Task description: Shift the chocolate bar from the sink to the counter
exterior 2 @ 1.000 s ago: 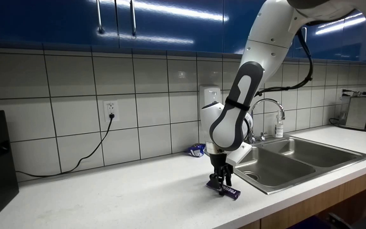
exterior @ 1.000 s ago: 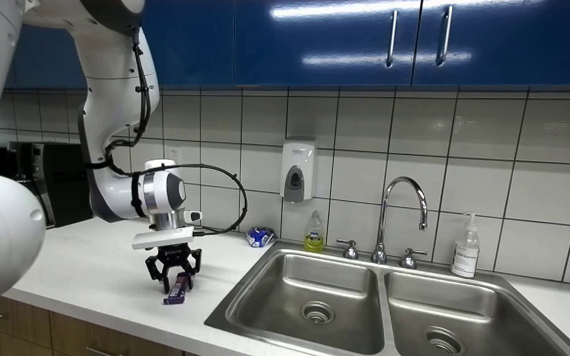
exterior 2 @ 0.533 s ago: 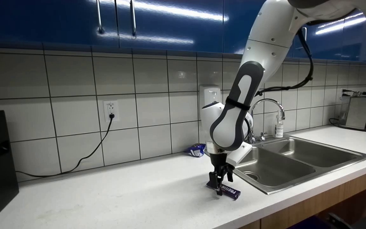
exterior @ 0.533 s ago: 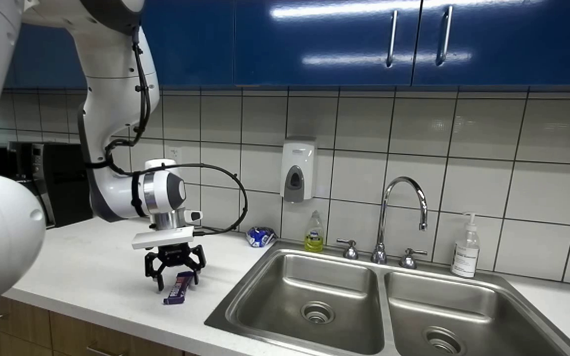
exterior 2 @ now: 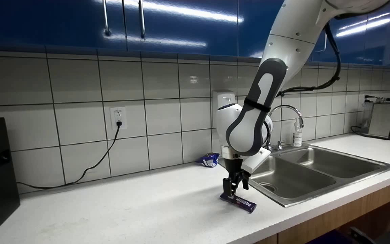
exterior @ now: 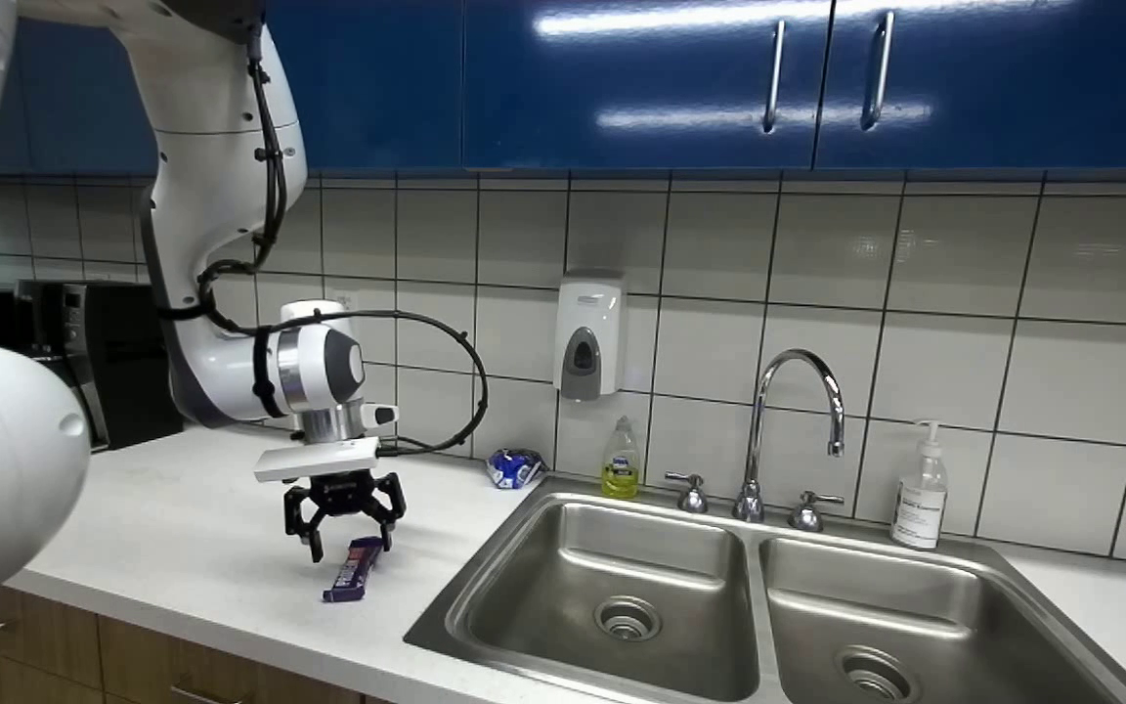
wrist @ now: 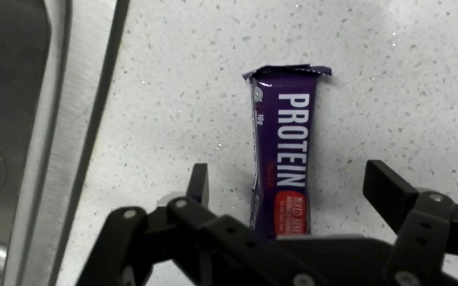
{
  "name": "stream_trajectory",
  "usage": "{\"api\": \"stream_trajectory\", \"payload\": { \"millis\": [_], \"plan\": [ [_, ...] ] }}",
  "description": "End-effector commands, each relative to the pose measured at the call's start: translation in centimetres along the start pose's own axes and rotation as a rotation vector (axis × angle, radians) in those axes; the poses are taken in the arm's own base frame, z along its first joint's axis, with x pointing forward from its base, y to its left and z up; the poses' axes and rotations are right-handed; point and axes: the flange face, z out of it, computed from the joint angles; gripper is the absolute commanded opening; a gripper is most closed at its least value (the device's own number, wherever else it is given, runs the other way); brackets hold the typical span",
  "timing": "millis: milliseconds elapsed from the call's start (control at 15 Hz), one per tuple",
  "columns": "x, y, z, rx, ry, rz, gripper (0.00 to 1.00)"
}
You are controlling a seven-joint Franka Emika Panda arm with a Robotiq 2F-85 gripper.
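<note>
Glossy blue cabinets (exterior: 641, 73) hang above a tiled wall (exterior: 710, 342)

We see that the gripper (exterior: 352, 550) has spread its fingers (wrist: 388, 194) and risen; the bar (wrist: 282, 149) lies now farther below it.

Cabinets (exterior: 641, 83): you get long white glare streaks, both exterior views
Wall tiles (exterior 2: 161, 81): dim right under the cabinets
Sink (exterior: 690, 606): pale soft highlights
Bar (wrist: 282, 155): sharp in your wrist view, soft shadow alongside
Tool (wrist: 288, 176): near-black, low detail
</note>
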Motion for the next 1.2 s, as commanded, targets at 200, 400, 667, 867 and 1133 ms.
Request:
{"api": "stream_trajectory", "payload": {
  "millis": [200,400,667,867,1133],
  "plan": [
    [-1.8,0.4,-2.6,-0.007,0.025,0.040,1.00],
    [-2.7,0.9,-3.4,0.009,0.052,0.113,1.00],
    [-4.5,1.7,-4.4,0.060,0.087,0.269,1.00],
    [-5.9,2.5,-5.0,0.074,0.100,0.361,1.00],
    [-7.5,3.2,-5.5,0.090,0.118,0.448,1.00]
  ]
}}
